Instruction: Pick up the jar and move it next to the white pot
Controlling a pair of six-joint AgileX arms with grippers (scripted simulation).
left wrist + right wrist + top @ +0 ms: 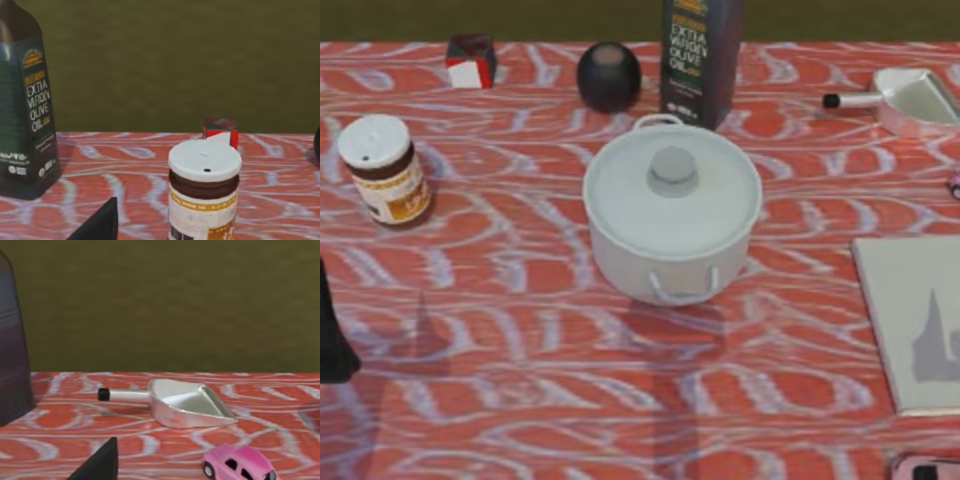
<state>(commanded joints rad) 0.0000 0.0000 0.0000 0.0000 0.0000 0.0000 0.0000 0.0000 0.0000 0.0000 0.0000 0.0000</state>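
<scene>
Top view, jar upright at table's left, beyond left tool

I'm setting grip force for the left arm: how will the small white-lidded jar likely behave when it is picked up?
The jar looks rigid, so it should hold its shape when squeezed. Its dark contents reach nearly to the lid, so it is probably fairly heavy for its size. The round, label-wrapped wall may be slick; standing upright and taller than wide, it could tip if nudged high.

A metal scoop with a black-tipped handle was seen lying on the red patterned table. A pink toy car was parked near it.
</scene>
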